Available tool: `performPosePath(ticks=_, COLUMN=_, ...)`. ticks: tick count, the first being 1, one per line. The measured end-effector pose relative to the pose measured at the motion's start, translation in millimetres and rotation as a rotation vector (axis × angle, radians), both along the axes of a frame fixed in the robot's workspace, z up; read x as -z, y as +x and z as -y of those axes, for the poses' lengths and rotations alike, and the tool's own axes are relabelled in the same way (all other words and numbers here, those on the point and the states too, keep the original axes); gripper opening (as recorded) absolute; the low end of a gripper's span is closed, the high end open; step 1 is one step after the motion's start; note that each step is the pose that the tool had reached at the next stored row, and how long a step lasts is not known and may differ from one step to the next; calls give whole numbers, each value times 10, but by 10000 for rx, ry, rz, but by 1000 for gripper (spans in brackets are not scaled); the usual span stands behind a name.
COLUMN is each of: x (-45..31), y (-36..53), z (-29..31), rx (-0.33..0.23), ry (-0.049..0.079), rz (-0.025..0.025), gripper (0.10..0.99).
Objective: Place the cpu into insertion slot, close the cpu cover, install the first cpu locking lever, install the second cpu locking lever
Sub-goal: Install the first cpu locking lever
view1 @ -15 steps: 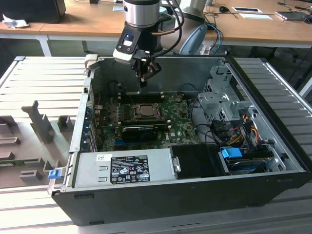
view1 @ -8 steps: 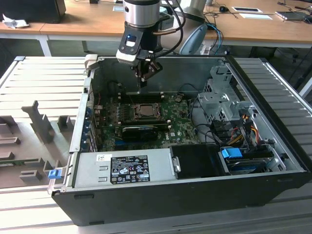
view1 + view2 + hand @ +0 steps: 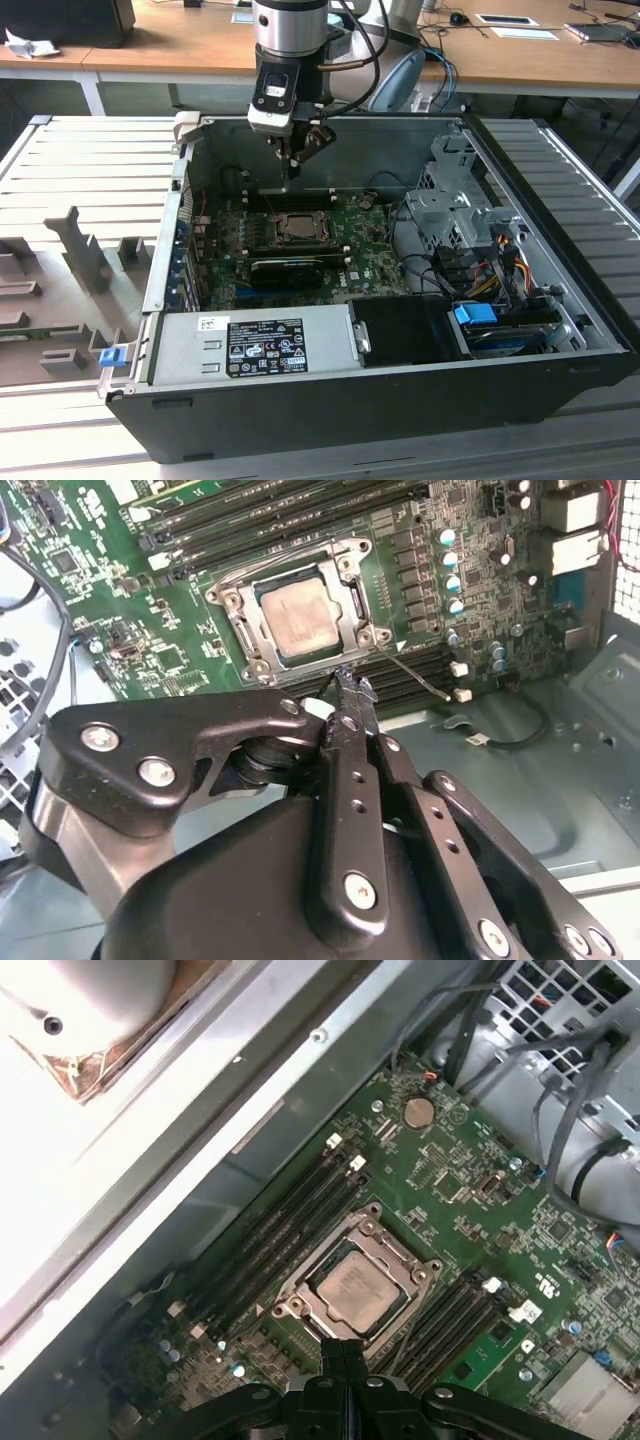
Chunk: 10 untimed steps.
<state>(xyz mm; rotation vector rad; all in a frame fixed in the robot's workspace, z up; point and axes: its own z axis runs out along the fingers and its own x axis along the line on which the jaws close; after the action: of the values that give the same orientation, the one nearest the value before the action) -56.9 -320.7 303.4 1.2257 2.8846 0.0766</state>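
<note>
Second wrist view: gripper (image 3: pixel 350 685) tip just beside the cpu cover (image 3: pixel 243 640).
Its jaws are pinched together at the cover's near edge. The cover lies flat around the cpu (image 3: pixel 298 618), which is seated in the insertion slot (image 3: pixel 352 598). Beyond, long black memory slots (image 3: pixel 250 515) cross the green motherboard (image 3: pixel 150 630).

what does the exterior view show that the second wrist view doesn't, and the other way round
Exterior view, not the second wrist view: the whole open computer case, its grey power supply, a blue plastic tab and wooden desks behind.
Second wrist view, not the exterior: the screws on the cpu cover and a thin wire lever sticking out past its corner.
Both: the gripper, fingers together, above the green motherboard, and the cpu seated under the closed cover.
</note>
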Motion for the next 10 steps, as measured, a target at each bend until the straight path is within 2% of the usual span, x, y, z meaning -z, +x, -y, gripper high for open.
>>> performPosePath(ticks=2, x=0, y=0, z=0, rx=-345, ry=1, rz=0, gripper=106)
performPosePath(ticks=10, x=0, y=0, z=0, rx=-996, ry=0, rz=0, gripper=106)
